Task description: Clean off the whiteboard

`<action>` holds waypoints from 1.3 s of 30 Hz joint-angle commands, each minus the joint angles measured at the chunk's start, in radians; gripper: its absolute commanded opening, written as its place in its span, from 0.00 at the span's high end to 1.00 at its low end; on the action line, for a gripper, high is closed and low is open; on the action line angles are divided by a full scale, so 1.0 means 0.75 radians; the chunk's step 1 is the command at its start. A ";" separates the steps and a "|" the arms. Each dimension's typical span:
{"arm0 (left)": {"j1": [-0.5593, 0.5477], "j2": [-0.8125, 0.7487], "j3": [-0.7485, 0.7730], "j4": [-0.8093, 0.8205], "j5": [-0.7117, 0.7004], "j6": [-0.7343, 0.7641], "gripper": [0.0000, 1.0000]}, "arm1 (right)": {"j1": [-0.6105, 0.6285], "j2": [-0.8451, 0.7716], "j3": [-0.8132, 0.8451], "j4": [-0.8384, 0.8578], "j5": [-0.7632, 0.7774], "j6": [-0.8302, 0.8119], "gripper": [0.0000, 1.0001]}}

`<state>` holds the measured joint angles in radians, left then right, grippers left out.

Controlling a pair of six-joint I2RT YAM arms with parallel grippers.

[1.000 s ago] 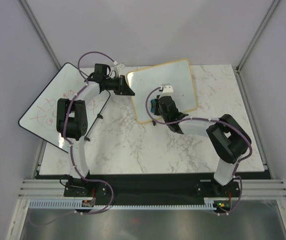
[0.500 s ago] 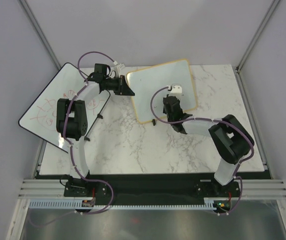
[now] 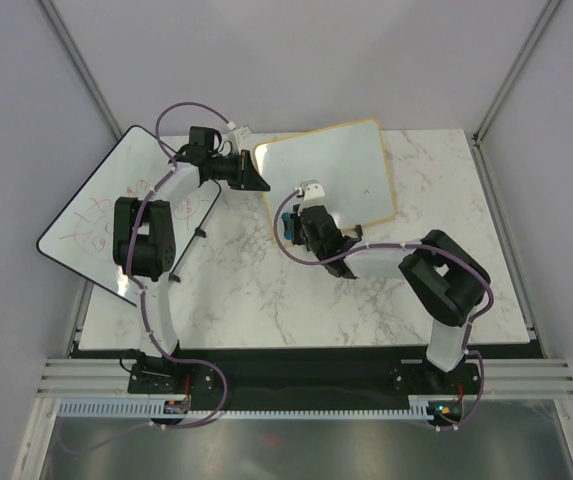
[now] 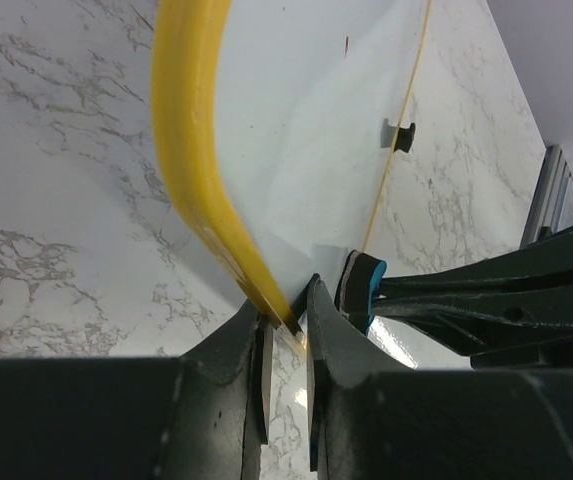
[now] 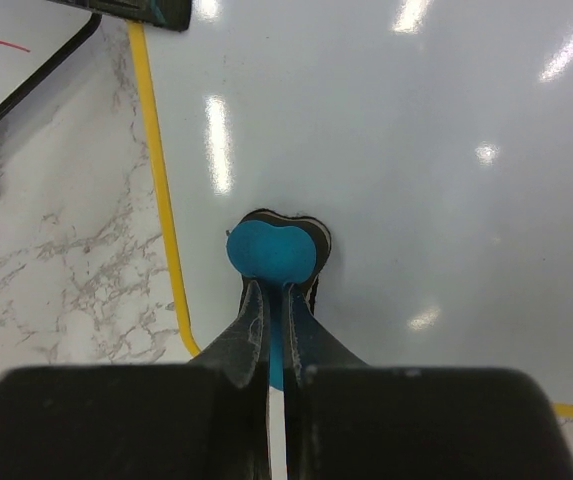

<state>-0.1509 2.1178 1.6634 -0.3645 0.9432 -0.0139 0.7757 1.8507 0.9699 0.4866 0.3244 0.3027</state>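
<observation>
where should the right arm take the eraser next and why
Probably slide the eraser across the whiteboard toward the small dark mark near its far side. The right gripper holds the eraser on clean surface by its edge, and the left gripper clamps the whiteboard's corner steady.

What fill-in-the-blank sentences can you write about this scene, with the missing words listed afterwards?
1. The right gripper holds an eraser whose colour is ____.
2. The frame of the whiteboard is clamped by the gripper of the ____ arm.
3. The doodles on the larger board are drawn in ____.

Missing words: blue; left; red.
</observation>
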 commanded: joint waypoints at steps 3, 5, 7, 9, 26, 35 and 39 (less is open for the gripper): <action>-0.018 -0.013 0.028 -0.015 -0.141 0.190 0.98 | -0.205 -0.040 -0.084 -0.180 0.263 0.087 1.00; -0.018 -0.011 0.030 -0.015 -0.145 0.184 0.98 | -0.259 -0.091 -0.145 -0.178 0.324 0.097 1.00; -0.018 -0.005 0.038 -0.015 -0.141 0.172 0.98 | -0.318 -0.130 -0.182 -0.144 0.355 0.085 1.00; -0.018 -0.007 0.048 -0.023 -0.139 0.178 0.98 | -0.359 -0.142 -0.189 -0.125 0.363 0.065 1.00; -0.018 -0.013 0.044 -0.042 -0.157 0.211 0.98 | -0.619 -0.046 -0.013 -0.096 0.242 0.093 1.00; -0.018 -0.013 0.042 -0.042 -0.157 0.209 0.98 | -0.619 -0.077 -0.095 -0.005 0.130 0.138 1.00; -0.016 -0.013 0.048 -0.040 -0.159 0.209 0.98 | -0.472 -0.040 -0.029 0.102 -0.115 -0.035 1.00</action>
<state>-0.1558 2.1178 1.6764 -0.3973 0.9436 -0.0071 0.3336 1.7733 0.9188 0.5224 0.4553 0.3580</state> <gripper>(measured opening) 0.207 0.036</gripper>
